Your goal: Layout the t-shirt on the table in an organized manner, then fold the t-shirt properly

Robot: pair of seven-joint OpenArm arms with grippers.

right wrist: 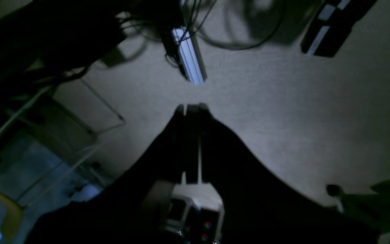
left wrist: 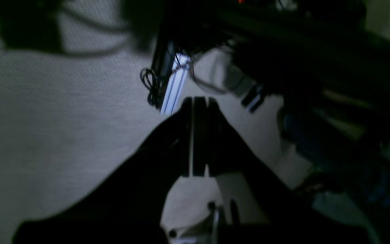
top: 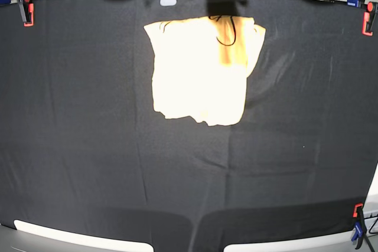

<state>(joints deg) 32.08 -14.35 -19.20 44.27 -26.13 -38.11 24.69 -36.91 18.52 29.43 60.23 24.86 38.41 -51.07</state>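
The pale orange-yellow t-shirt [top: 198,75] lies flat on the black table [top: 88,157], at the far middle. Its right side looks doubled over, with a darker orange strip below the neckline [top: 227,33]. Neither gripper appears in the base view. In the left wrist view, my left gripper [left wrist: 198,100] is shut with nothing between its fingers and hangs over pale floor, away from the shirt. My right gripper [right wrist: 191,107] is likewise shut and empty over the floor in the right wrist view. Neither wrist view shows the shirt or the table.
Red-and-black clamps hold the cloth at the far left [top: 25,7], far right [top: 367,17] and near right [top: 357,213] corners. Each wrist view shows an aluminium rail [left wrist: 174,84] [right wrist: 190,56] with cables around it. Shelving and clutter stand beside each arm.
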